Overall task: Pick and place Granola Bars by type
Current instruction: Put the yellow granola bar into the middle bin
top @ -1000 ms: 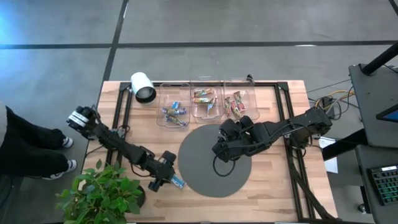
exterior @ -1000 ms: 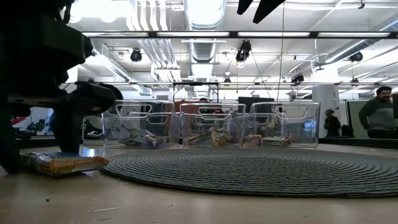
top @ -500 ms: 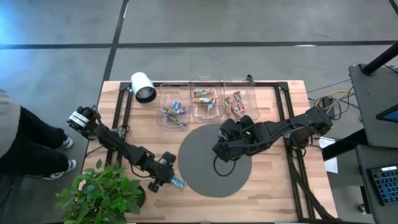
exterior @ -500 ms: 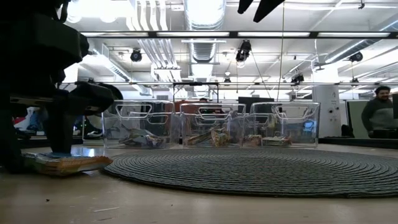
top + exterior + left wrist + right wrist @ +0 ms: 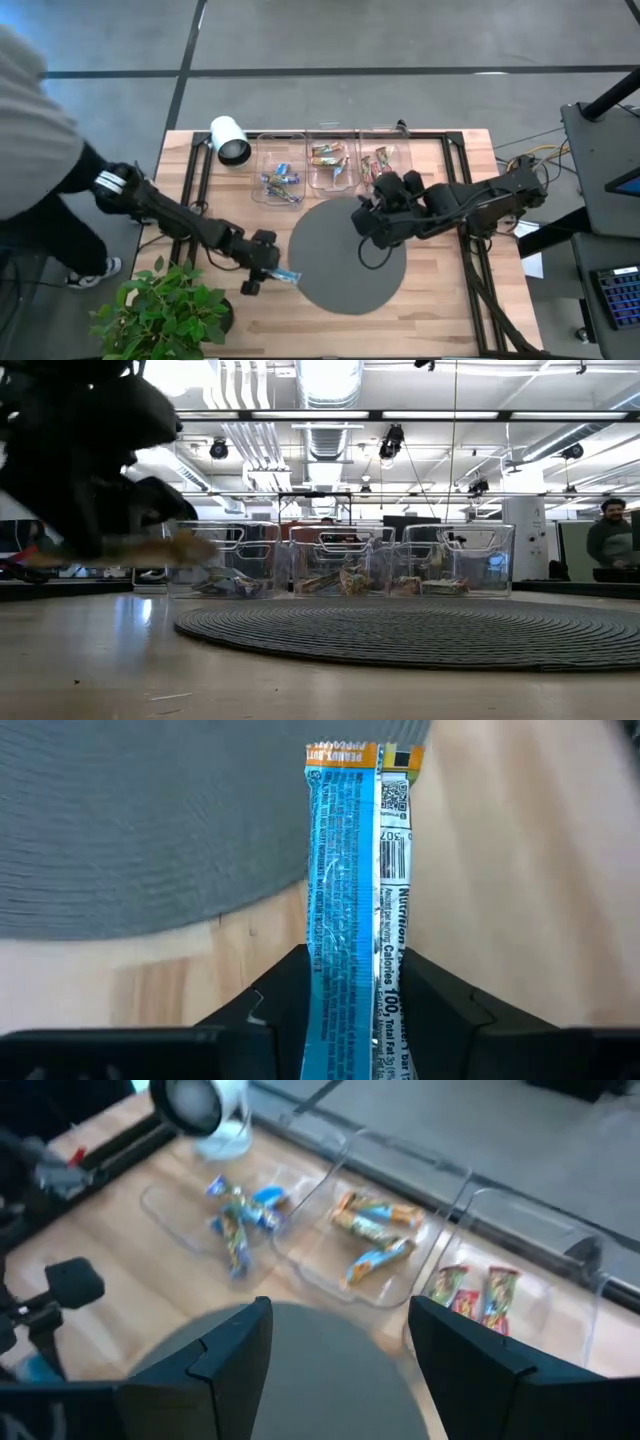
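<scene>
My left gripper hangs over the wood at the left rim of the round grey mat, shut on a blue granola bar with a white nutrition panel. In the low view the bar shows blurred, off the table. My right gripper hovers open above the mat's far right part and holds nothing. Other bars lie in three clear bins at the far edge: blue ones, tan-and-green ones, reddish ones. My left gripper pinches the blue bar between its two fingers, around the middle of the wrapper, with the fingers lying along the bar. One end of the bar sticks out forward toward the mat. It is lifted clear of the table, roughly level.
A white cylinder lies left of the bins. A potted plant stands at the near left corner, close to my left arm. A person's grey sleeve reaches in at the table's left edge. Dark rails run along both table sides.
My left gripper has risen and moved a little toward the far edge, and has lifted the blue bar from the wood until it hangs clear. My right gripper has gone up and shifted slightly toward the right and far edges. A person has leaned in at the left.
</scene>
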{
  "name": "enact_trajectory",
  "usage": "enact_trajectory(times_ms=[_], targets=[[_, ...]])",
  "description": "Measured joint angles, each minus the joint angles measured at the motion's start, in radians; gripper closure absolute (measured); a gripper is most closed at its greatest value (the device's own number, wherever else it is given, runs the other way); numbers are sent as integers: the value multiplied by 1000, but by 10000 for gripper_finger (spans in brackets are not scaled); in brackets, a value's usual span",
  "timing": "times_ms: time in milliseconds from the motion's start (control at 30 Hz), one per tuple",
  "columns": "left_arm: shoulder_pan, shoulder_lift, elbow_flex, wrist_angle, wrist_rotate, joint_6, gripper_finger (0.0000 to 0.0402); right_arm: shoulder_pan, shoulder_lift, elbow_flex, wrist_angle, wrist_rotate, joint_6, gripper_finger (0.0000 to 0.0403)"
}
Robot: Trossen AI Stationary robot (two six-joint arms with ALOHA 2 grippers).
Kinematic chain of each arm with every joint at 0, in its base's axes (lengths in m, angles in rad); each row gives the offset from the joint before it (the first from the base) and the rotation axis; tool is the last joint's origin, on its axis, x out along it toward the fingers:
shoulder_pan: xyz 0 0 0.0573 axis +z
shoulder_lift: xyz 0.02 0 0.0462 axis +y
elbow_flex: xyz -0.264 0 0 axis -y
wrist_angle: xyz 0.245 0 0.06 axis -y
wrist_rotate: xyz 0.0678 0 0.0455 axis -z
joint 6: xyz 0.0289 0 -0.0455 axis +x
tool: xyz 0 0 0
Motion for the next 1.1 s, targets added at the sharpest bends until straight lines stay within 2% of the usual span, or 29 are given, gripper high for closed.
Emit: enact_trajectory(times_ms=[100, 167, 233, 367, 433, 533, 600, 700, 800, 967, 1033, 1100], targets=[[66, -74, 1, 13, 71, -58, 284, -2, -15, 0, -16, 42, 34, 177], [137, -107, 3, 55, 158, -103, 285, -7, -25, 0, -23, 60, 59, 177], [228, -123, 3, 85, 287, -168, 285, -18, -28, 0, -27, 73, 90, 177], [453, -106, 2, 211, 632, -349, 285, -44, -32, 0, -42, 82, 164, 177], [539, -85, 2, 378, 771, -447, 285, -54, -32, 0, -41, 82, 187, 177], [620, -58, 3, 745, 860, -635, 285, -62, -32, 0, -41, 80, 196, 177], [659, -27, 5, 993, 830, -770, 285, -63, -32, 0, -41, 80, 203, 177], [713, 28, 5, 1171, 622, -907, 285, -65, -32, 0, -43, 87, 221, 177], [745, 73, 4, 1188, 401, -967, 285, -68, -32, 0, -47, 105, 230, 177], [759, 139, 9, 1175, 123, -1042, 285, -73, -32, 0, -67, 111, 231, 177], [759, 159, 20, 1140, -3, -1054, 285, -74, -32, 0, -83, 111, 234, 177], [759, 179, 40, 1074, -81, -1049, 285, -78, -32, 0, -92, 111, 235, 177]])
